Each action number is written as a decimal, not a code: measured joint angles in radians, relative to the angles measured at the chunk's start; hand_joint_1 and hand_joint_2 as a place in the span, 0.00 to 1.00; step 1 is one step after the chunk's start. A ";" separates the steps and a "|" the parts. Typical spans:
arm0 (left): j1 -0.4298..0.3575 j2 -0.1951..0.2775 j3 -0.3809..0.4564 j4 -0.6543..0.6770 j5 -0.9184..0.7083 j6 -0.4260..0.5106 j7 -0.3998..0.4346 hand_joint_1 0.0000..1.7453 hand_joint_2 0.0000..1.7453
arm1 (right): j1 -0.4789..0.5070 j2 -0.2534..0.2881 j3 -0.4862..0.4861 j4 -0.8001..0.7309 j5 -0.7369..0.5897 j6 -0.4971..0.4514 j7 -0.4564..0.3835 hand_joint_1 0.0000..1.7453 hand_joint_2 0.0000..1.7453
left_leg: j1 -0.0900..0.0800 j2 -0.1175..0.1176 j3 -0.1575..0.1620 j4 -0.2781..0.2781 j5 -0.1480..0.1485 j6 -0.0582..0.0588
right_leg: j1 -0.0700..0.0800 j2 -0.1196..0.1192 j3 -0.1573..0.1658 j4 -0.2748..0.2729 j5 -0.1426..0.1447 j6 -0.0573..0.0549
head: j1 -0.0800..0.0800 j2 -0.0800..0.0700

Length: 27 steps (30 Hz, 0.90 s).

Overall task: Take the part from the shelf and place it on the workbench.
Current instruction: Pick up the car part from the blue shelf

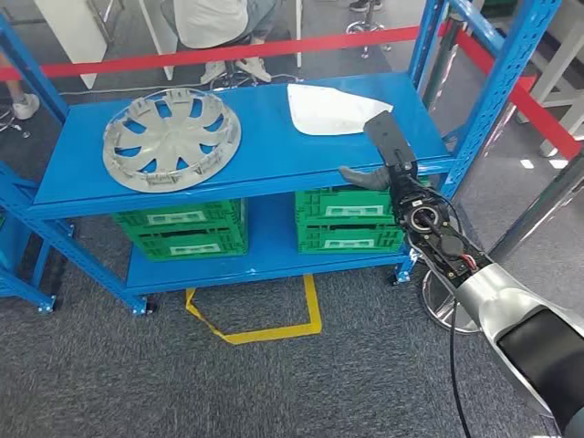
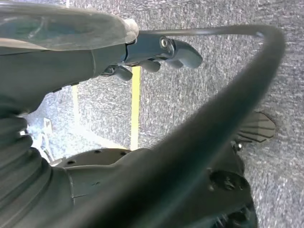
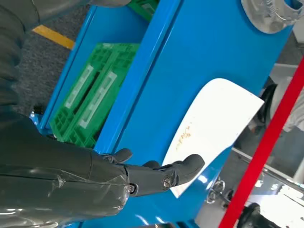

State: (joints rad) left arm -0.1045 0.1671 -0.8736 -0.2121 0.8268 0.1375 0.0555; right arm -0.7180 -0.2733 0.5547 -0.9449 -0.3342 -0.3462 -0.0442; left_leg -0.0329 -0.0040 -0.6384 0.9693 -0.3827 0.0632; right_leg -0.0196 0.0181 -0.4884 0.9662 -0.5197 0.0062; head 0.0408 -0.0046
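The white part (image 1: 330,109) lies flat on the right of the blue shelf's (image 1: 268,155) top board, long axis across it, narrow tip pointing right. The right hand (image 1: 386,151) hovers at the front right edge, fingers straight and apart, holding nothing. A hubcap (image 1: 171,139) lies left; bare board between. Green crates (image 1: 182,230) sit below; contents unclear. The left hand (image 2: 157,52) hangs, fingers loosely curled, empty.

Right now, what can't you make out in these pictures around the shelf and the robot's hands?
- White part: its near corner is covered by the right hand in the head view, so contact is unclear.
- Hubcap: cut off by the right wrist view's edge.
- Left hand: blurred cable crosses the left wrist view; its fingers are partly visible.
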 joint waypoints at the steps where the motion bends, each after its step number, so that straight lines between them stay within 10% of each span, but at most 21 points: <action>1: 0.000 0.001 0.000 0.000 0.000 0.000 0.000 0.00 1.00 | 0.002 -0.001 0.000 0.000 0.001 0.000 0.000 0.00 1.00 | 0.000 0.000 0.004 -0.010 -0.002 0.000 | 0.000 -0.001 0.004 0.002 0.006 0.003 | -0.001 0.000; 5: -0.002 -0.001 0.000 0.001 -0.001 0.000 0.000 0.00 1.00 | 0.000 -0.005 -0.001 -0.002 0.005 -0.002 -0.001 0.00 1.00 | 0.011 0.000 0.063 -0.059 -0.006 -0.004 | 0.001 -0.007 0.008 0.039 -0.010 0.020 | 0.000 0.000; 10: -0.003 -0.010 0.000 0.001 -0.003 -0.001 0.000 0.00 1.00 | 0.005 -0.012 -0.003 -0.001 0.005 -0.004 0.000 0.00 1.00 | 0.019 -0.004 0.106 -0.065 -0.032 -0.015 | -0.003 -0.010 -0.149 0.279 -0.088 0.042 | 0.006 0.000; 14: -0.003 -0.015 0.000 0.001 -0.002 -0.001 0.000 0.00 1.00 | 0.008 -0.016 -0.003 0.000 0.006 -0.005 0.000 0.00 1.00 | 0.031 -0.005 0.144 -0.055 -0.067 -0.036 | -0.011 -0.011 -0.096 0.059 0.071 0.058 | 0.008 0.000; 19: -0.007 -0.015 0.000 0.003 -0.002 0.000 0.000 0.00 1.00 | 0.008 -0.019 -0.004 -0.001 0.009 -0.006 0.000 0.00 1.00 | 0.028 -0.004 0.140 -0.030 -0.086 -0.062 | -0.007 -0.009 -0.064 0.001 0.079 0.005 | 0.005 0.000; 25: -0.013 -0.018 -0.001 0.003 0.005 0.000 0.004 0.00 1.00 | 0.003 -0.019 -0.005 -0.003 0.019 -0.002 0.001 0.00 1.00 | 0.034 -0.002 -0.074 0.281 -0.170 -0.078 | -0.003 -0.007 -0.033 0.000 0.054 -0.013 | -0.004 0.000; 27: -0.011 -0.020 -0.001 0.003 0.007 0.000 0.007 0.00 1.00 | 0.003 -0.019 -0.004 -0.003 0.022 -0.001 0.003 0.00 1.00 | 0.030 -0.002 -0.083 0.229 -0.114 -0.065 | 0.003 -0.006 -0.015 -0.001 0.041 -0.015 | -0.004 0.000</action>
State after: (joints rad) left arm -0.1157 0.1472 -0.8743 -0.2090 0.8343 0.1375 0.0621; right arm -0.7146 -0.2918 0.5509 -0.9479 -0.3123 -0.3468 -0.0412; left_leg -0.0024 -0.0057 -0.7213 1.1981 -0.4966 -0.0019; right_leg -0.0168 0.0117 -0.5039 0.9651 -0.4785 -0.0085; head 0.0365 -0.0046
